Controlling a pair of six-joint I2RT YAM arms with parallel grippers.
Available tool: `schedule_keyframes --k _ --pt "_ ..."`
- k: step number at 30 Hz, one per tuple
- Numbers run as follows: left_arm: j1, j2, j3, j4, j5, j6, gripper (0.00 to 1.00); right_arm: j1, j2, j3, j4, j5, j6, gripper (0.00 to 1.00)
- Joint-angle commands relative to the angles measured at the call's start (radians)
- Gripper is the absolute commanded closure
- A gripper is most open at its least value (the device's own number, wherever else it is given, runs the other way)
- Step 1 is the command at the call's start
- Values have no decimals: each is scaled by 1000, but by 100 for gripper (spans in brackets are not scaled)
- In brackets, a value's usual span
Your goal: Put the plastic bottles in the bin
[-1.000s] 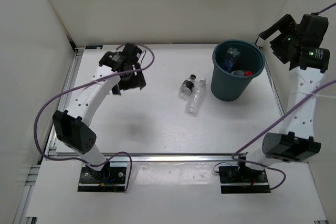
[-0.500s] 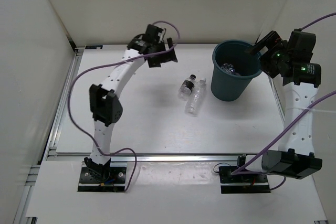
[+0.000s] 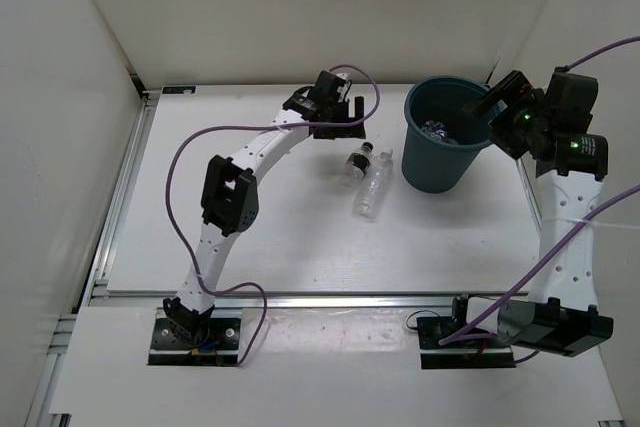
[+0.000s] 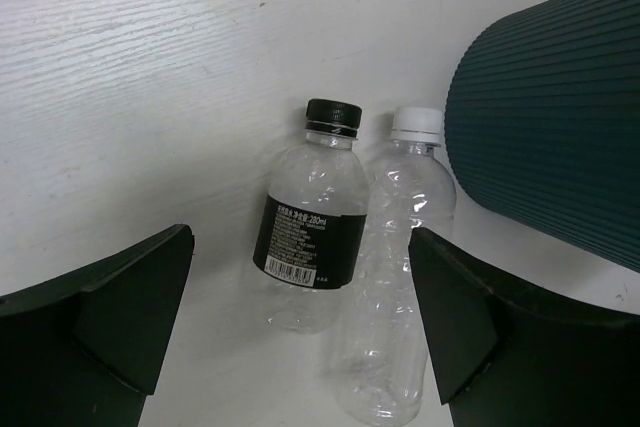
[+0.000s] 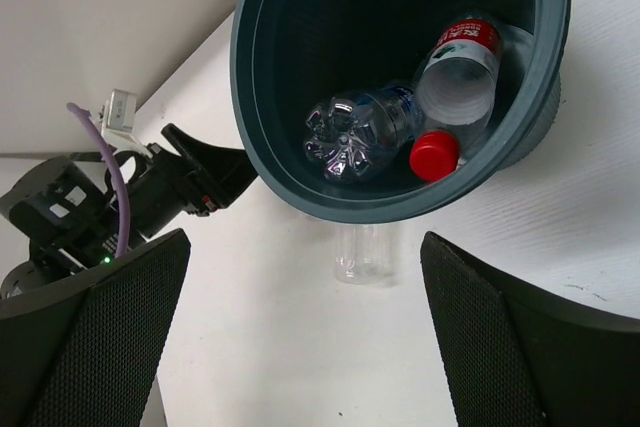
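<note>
Hovering with its fingers spread wide and empty, my left gripper (image 4: 300, 243) looks down on a black-capped dark-labelled bottle (image 4: 308, 237) and a white-capped plain bottle (image 4: 395, 297). They lie side by side on the white table (image 4: 150, 97), caps pointing the same way. The plain bottle rests just beside the ribbed wall of the teal bin (image 4: 560, 127). My right gripper (image 5: 305, 242), also wide open and holding nothing, hangs over the bin's mouth. Inside the bin lie a red-labelled bottle (image 5: 462, 72) and a bluish-labelled bottle (image 5: 365, 132), with a red cap (image 5: 433, 154) on the red-labelled one.
</note>
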Motion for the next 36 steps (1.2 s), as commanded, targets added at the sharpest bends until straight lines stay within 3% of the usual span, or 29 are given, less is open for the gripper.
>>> schedule_keyframes --k 1,20,23,27,28,31,35,36 --pt "4 26 5 50 30 22 0 3 -25 -22 44 -18 -31 0" --pt "5 144 -67 79 185 27 2 3 -62 -63 15 19 -78 0" --pt "15 117 -110 79 194 27 9 3 -62 -74 15 28 -78 0" --pt "25 77 -139 79 203 18 29 3 -62 -74 15 19 -67 0" --pt "35 66 -139 79 189 18 42 3 -62 -74 15 19 -67 0" --pt "59 17 -101 79 150 -36 59 3 -62 -74 15 19 -57 0" --pt "99 -35 29 79 125 -102 63 3 -62 -83 15 19 -47 0" --pt "99 -35 125 79 125 -114 64 3 -62 -83 15 8 -38 0"
